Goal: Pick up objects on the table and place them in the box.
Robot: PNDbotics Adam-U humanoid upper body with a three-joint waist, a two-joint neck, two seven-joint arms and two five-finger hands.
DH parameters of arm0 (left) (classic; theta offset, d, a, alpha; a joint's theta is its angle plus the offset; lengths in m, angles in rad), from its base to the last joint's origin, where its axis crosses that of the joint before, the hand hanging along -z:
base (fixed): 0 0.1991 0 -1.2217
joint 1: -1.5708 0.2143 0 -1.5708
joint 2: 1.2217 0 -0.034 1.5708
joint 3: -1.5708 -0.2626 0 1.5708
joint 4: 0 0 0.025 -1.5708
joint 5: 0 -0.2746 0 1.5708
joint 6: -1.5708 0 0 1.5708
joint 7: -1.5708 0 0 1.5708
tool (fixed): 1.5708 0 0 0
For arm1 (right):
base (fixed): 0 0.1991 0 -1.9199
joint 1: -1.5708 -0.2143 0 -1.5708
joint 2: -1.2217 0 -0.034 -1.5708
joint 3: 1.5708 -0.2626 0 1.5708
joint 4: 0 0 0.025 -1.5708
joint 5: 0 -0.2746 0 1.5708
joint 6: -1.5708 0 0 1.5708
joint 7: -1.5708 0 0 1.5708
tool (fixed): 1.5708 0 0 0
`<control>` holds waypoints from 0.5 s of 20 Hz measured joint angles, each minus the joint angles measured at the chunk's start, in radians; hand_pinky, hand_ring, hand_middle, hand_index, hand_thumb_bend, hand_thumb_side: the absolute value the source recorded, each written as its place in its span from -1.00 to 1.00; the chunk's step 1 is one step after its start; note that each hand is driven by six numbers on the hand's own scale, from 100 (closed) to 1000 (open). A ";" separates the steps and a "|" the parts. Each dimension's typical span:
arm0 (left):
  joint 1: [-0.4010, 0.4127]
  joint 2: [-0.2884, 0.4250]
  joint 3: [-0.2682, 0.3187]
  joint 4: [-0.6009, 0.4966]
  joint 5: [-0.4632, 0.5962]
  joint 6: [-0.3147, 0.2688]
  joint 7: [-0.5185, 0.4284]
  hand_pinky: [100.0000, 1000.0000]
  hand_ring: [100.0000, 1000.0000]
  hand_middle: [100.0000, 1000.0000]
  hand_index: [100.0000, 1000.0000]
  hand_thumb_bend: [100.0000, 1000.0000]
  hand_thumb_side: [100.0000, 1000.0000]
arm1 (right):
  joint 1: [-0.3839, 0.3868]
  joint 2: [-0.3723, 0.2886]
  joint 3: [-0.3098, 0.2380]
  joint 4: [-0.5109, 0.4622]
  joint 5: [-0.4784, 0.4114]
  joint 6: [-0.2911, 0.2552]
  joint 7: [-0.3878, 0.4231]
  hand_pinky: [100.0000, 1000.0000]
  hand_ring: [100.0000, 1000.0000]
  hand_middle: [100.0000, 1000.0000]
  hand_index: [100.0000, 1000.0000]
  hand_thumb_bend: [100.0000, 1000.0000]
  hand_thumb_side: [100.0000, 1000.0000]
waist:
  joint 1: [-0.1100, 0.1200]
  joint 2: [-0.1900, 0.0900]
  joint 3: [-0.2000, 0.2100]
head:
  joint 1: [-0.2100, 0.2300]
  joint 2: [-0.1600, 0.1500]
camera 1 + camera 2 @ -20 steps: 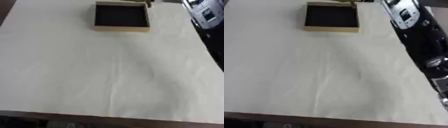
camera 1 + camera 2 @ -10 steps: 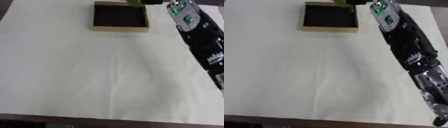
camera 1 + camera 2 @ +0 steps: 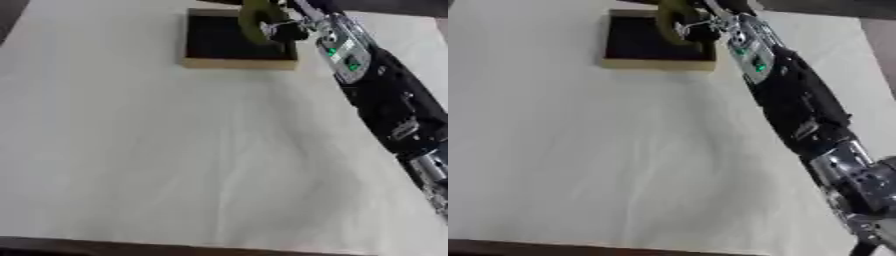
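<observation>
Over the box (image 3: 236,61), the right hand (image 3: 289,27) has its fingers curled round a yellow-green object (image 3: 255,22).

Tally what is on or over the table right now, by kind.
Box, dark inside with a tan rim: 1
Yellow-green object, held over the box by the right hand: 1
Total: 2

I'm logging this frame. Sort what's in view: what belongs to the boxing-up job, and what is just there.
Job:
- box, black inside, at the table's far side
- yellow-green object, held over the box
- right hand, curled round the object

Just there:
- cream table cover
</observation>
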 measured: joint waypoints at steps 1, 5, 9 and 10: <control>-0.003 -0.003 0.000 0.000 0.001 0.000 -0.001 0.24 0.50 0.44 0.48 -1.00 0.05 | 0.000 0.005 -0.006 0.012 0.011 0.000 -0.007 0.56 0.22 -0.26 0.29 -1.00 -1.00 | 0.000 0.002 0.005 | -0.005 -0.005; -0.006 -0.004 -0.006 0.000 0.008 -0.002 -0.007 0.24 0.50 0.45 0.48 -1.00 0.05 | -0.007 0.017 -0.032 0.056 0.046 0.006 -0.050 0.57 0.23 -0.26 0.30 -1.00 -1.00 | 0.001 0.008 0.018 | -0.024 -0.022; -0.012 -0.011 -0.007 0.000 0.010 -0.001 -0.012 0.24 0.50 0.45 0.48 -1.00 0.05 | -0.010 0.024 -0.047 0.080 0.067 0.011 -0.072 0.59 0.32 -0.10 0.39 -1.00 -1.00 | 0.001 0.011 0.021 | -0.033 -0.029; -0.012 -0.012 -0.007 0.000 0.010 -0.001 -0.013 0.24 0.50 0.45 0.48 -1.00 0.05 | -0.011 0.024 -0.048 0.082 0.071 0.011 -0.072 0.59 0.32 -0.10 0.39 -1.00 -1.00 | 0.001 0.011 0.021 | -0.033 -0.029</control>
